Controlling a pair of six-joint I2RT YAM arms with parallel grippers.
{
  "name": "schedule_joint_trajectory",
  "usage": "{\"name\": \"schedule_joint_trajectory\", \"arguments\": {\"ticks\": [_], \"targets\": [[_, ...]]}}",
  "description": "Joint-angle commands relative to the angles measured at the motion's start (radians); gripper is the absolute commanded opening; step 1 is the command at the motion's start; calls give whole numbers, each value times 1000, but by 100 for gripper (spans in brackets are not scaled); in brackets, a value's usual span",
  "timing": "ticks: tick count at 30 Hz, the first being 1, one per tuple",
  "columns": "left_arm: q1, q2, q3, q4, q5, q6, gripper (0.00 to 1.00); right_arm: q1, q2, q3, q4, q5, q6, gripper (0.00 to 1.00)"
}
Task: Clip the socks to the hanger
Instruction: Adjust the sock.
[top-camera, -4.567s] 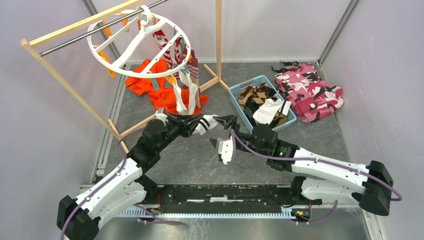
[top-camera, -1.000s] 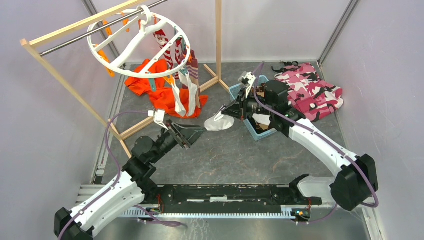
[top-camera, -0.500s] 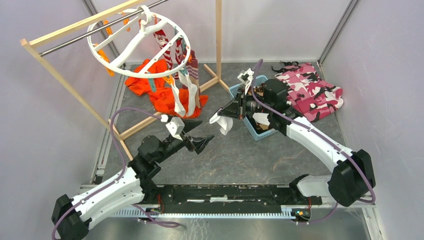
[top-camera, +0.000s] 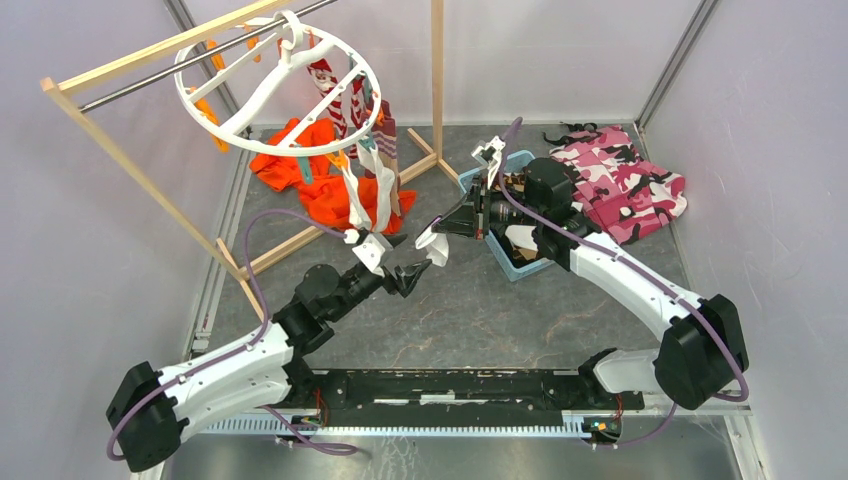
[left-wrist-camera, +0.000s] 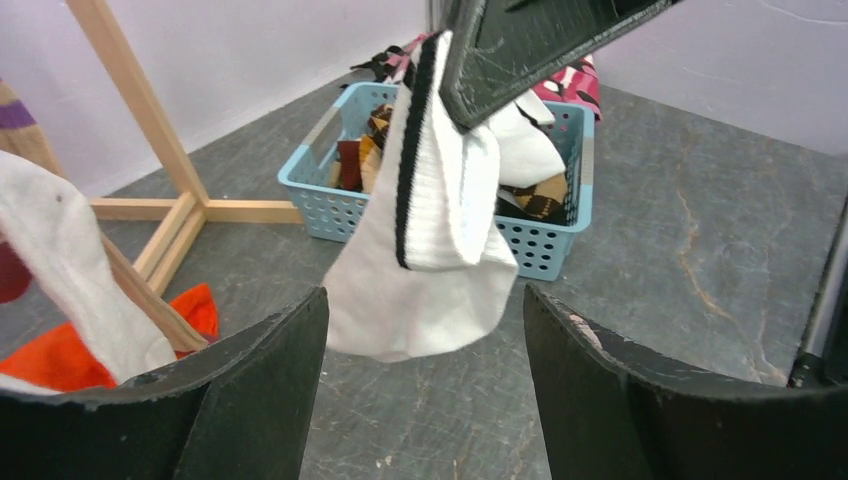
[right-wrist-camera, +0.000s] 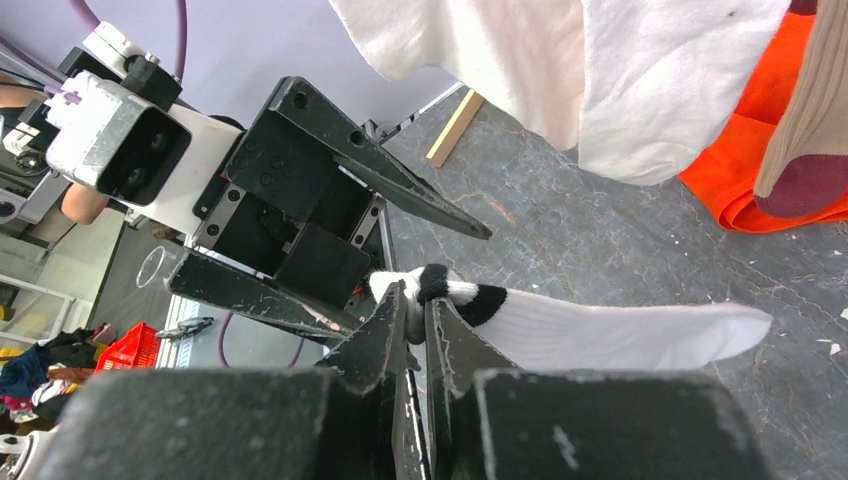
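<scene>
left tool (top-camera: 413, 262) has advanced, jaws wide, now flanking the striped sock (left-wrist-camera: 430, 260) pinched by the closed right tool (top-camera: 446, 222). blue basket (left-wrist-camera: 556, 252) behind that tool holds argyle and white socks (left-wrist-camera: 540, 195).

A grey, stone-patterned table (top-camera: 480, 310) with pale scuffs carries everything. At its back left stand the feet of a wooden rack (top-camera: 437, 90), and a crumpled orange garment (top-camera: 320, 200) lies spread on the surface right by them. To the right of the rack sits a light blue plastic basket (left-wrist-camera: 320, 205). Just beyond it, in the back right corner, a pink camouflage cloth (top-camera: 625, 190) lies bunched, with a small black tangle (top-camera: 570, 132) at its far edge.
</scene>
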Motion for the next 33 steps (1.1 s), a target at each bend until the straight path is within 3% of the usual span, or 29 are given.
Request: {"name": "schedule_joint_trajectory", "arguments": {"ticks": [1, 11, 20, 25, 27, 33], "targets": [[-6, 10, 48, 111, -63, 76, 76, 5, 6, -8, 55, -25, 16, 0], [-6, 58, 74, 164, 37, 23, 57, 11, 5, -6, 63, -39, 15, 0], [-6, 85, 95, 146, 69, 16, 3, 14, -2, -4, 60, -46, 2, 3], [-6, -8, 74, 35, 57, 25, 2, 11, -11, 33, -11, -96, -132, 46], [-6, -61, 68, -42, 73, 39, 2, 9, -17, 81, -122, -125, -292, 57], [-6, -193, 89, -292, 148, 83, 2, 7, -39, 240, -600, -179, -990, 83]]}}
